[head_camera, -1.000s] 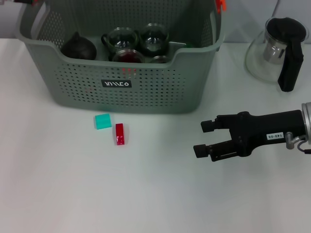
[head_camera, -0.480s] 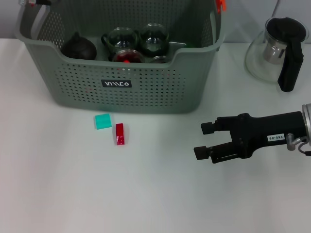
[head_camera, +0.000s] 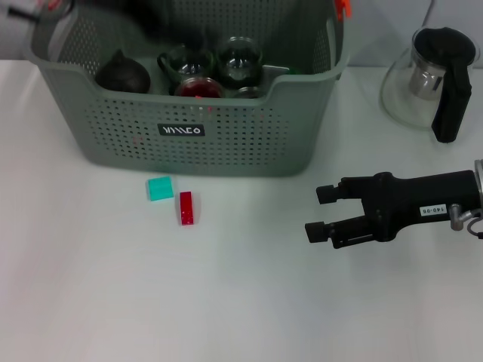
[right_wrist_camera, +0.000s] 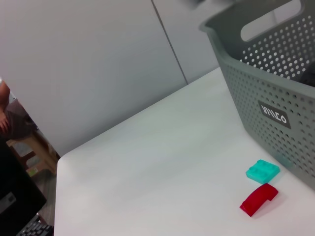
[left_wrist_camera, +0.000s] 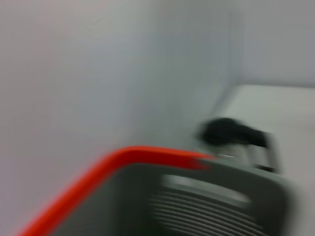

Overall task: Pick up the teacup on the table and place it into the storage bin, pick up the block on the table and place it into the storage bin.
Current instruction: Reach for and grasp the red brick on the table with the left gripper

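The grey-green storage bin [head_camera: 226, 147] stands at the back of the table and also shows in the right wrist view [right_wrist_camera: 275, 83]. Inside it are glass teacups [head_camera: 240, 59] and a dark round object [head_camera: 121, 73]. No teacup shows on the table. A teal block [head_camera: 159, 188] and a red block [head_camera: 186, 207] lie just in front of the bin, seen too as the teal block [right_wrist_camera: 262, 171] and red block [right_wrist_camera: 258, 199]. A dark blur of my left arm [head_camera: 162, 23] hangs over the bin's back left. My right gripper [head_camera: 320, 213] hovers open and empty to the right of the blocks.
A glass kettle [head_camera: 430, 75] with a black handle stands at the back right. The left wrist view is smeared, showing an orange clip [left_wrist_camera: 123, 160] and grey bin rim [left_wrist_camera: 231, 172]. White tabletop [head_camera: 113, 302] spreads in front of the blocks.
A dark blur of the left arm has come in over the bin's back left, dimming the left teacup. My right gripper has barely moved. The blocks have not moved.
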You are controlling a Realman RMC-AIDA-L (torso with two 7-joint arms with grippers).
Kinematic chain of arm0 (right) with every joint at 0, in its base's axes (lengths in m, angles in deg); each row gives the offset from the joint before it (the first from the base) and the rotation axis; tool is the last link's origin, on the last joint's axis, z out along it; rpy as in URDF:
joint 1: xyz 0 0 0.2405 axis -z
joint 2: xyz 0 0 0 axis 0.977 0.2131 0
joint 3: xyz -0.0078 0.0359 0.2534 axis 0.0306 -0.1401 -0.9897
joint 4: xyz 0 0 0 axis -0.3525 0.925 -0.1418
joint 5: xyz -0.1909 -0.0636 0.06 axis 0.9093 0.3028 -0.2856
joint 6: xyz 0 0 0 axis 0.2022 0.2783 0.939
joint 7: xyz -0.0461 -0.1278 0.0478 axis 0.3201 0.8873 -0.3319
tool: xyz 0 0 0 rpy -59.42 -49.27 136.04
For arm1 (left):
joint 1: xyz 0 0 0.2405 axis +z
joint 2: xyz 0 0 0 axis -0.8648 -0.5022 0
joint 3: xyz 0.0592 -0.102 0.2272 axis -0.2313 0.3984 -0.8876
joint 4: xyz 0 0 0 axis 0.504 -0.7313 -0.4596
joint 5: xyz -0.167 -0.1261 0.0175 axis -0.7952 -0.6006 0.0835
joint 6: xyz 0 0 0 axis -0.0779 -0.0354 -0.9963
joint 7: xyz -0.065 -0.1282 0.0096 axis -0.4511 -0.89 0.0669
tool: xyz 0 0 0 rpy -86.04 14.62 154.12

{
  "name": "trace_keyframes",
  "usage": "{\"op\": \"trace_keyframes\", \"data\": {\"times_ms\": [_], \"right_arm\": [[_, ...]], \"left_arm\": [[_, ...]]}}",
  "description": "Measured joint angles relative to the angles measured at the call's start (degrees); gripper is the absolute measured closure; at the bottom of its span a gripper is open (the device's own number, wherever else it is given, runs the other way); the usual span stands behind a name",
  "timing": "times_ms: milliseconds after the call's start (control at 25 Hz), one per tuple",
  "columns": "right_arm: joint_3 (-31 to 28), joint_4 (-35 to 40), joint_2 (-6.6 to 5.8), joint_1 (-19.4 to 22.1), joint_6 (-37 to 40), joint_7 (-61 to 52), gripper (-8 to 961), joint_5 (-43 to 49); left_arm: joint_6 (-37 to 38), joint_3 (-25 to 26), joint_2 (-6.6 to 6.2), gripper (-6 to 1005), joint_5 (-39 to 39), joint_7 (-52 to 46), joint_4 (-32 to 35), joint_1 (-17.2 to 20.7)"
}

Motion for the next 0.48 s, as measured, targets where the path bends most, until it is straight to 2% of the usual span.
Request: {"op": "trace_keyframes", "data": {"times_ms": [120,240,400,480], "right_arm": [[-0.1,0.0,0.00,0.2,-0.1,0.0,6,0.0],[-0.1,-0.1,0.00,0.3,-0.2,0.1,6,0.0],[-0.4,-0.4,0.00,0.3,-0.4,0.1,6,0.0],[-0.5,-0.4,0.01,0.3,-0.4,0.1,6,0.0]], "left_arm": [[8.3,-0.6,2.69,145,-0.6,5.6,7.9,4.5],[12.3,-1.9,5.04,102,-0.1,9.0,13.3,8.7],[14.3,-7.5,6.06,104,1.0,11.0,16.5,13.4],[14.2,-9.7,6.50,105,2.8,11.5,16.8,14.4]]}}
